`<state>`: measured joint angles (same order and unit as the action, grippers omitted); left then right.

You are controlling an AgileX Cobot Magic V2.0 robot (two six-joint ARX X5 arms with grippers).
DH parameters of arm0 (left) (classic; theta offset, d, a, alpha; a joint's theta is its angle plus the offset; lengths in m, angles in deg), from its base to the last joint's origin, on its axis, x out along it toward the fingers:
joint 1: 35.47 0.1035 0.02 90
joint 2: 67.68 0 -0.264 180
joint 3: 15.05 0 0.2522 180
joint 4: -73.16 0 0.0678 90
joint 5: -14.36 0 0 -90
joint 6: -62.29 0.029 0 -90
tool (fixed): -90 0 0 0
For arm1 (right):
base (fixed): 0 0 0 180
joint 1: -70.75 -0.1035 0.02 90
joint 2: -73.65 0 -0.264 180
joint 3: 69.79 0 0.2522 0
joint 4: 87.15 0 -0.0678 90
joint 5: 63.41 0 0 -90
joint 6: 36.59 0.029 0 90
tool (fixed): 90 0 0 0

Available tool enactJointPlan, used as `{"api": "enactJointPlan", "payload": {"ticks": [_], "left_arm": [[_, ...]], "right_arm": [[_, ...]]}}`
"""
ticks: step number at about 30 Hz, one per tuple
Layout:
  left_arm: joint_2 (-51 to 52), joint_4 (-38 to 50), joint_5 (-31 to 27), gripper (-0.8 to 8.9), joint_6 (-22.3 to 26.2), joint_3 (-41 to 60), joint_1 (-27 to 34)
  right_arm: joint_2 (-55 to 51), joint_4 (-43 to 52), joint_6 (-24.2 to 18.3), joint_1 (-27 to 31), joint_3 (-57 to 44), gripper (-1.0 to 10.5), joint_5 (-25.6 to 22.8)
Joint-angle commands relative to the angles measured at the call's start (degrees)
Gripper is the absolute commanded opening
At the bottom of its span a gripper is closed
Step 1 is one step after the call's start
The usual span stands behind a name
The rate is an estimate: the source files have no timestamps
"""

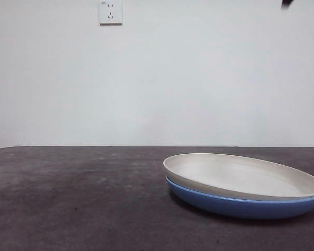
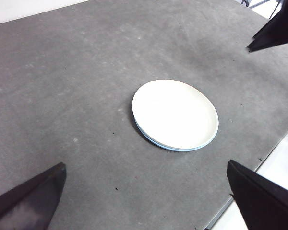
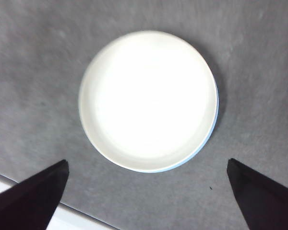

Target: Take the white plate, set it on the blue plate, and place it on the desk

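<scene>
Above the white plate [image 3: 146,98] stacked on the blue plate [image 1: 240,205], both end effectors hang wide apart, empty.

A plain white wall [image 1: 199,78] faces me, evenly lit, with a white socket [image 1: 110,12] high up on it. It meets the far edge of the dark mottled desk [image 1: 68,198].

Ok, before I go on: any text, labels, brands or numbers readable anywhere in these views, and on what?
None can be read.
Wall socket: a tiny dark mark at its top corner, too small to read.
White plate, blue plate, desk: plain, no markings.
</scene>
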<state>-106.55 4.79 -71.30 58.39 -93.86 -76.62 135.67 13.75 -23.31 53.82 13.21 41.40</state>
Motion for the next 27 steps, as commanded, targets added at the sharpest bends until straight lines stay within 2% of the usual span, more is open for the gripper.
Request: {"api": "enactJointPlan", "payload": {"ticks": [1, 16, 21, 27], "left_arm": [[-0.2, 0.4, -0.3, 5.72, 0.7, -0.5, -0.5], [-0.2, 0.2, -0.3, 5.72, 0.7, -0.5, -0.5], [-0.2, 0.2, -0.3, 5.72, 0.7, -0.5, -0.5], [-0.3, 0.3, -0.3, 5.72, 0.7, -0.5, -0.5]], "right_arm": [[5.6, 0.5, -2.5, 0.5, 1.0, 6.0, 0.2], [26.8, 4.0, -12.0, 8.5, 1.0, 6.0, 2.3], [31.3, 4.2, -15.3, 9.6, 1.0, 5.6, 6.1], [36.5, 5.1, -15.9, 9.7, 1.0, 5.4, 6.9]]}}
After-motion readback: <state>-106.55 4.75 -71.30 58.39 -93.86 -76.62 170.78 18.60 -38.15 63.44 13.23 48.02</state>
